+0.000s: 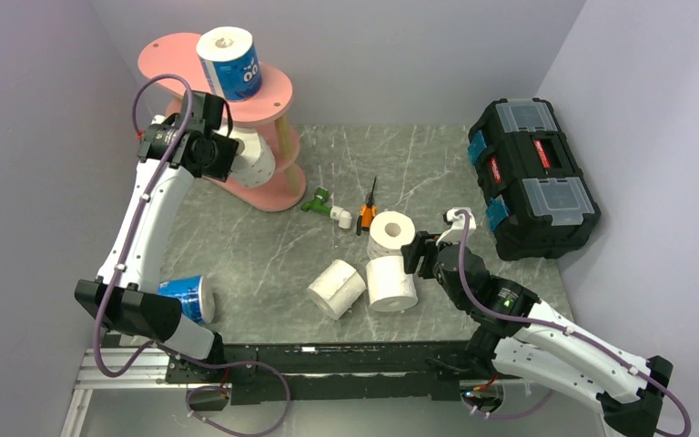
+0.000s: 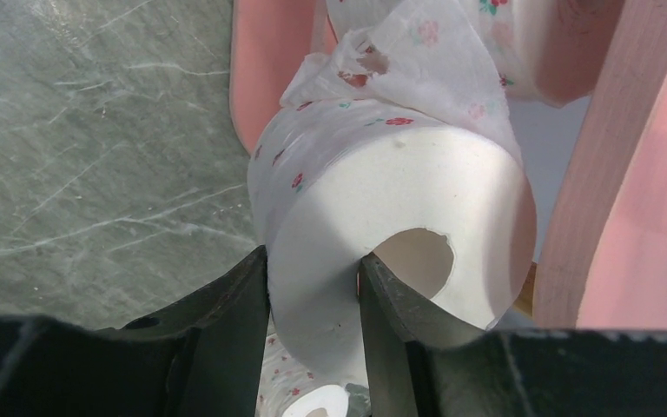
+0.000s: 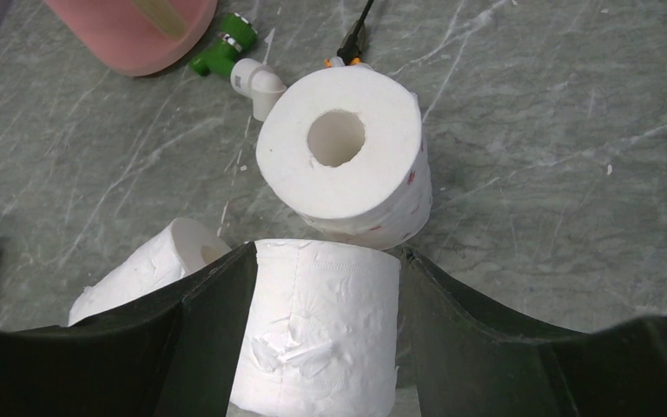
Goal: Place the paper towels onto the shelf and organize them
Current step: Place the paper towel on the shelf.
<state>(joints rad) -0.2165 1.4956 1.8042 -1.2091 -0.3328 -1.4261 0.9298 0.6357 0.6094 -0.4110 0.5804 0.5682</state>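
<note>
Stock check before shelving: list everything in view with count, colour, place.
shelf: one, pink, far left.
blue-wrapped rolls: two, blue; one on top tier, one by left arm's base.
dotted roll: one, white with pink dots, between shelf tiers.
other dotted rolls: count unclear, on shelf.
plain roll: one, white, upright, table centre.
loose rolls: two, white, beside it; both lying.
toolbox: one, black, far right.
screwdriver: one, orange-black, mid-table.
green-and-white tool: one, beside the screwdriver.
left gripper: one, black, shut on dotted roll.
right gripper: one, black, part open, empty.
</note>
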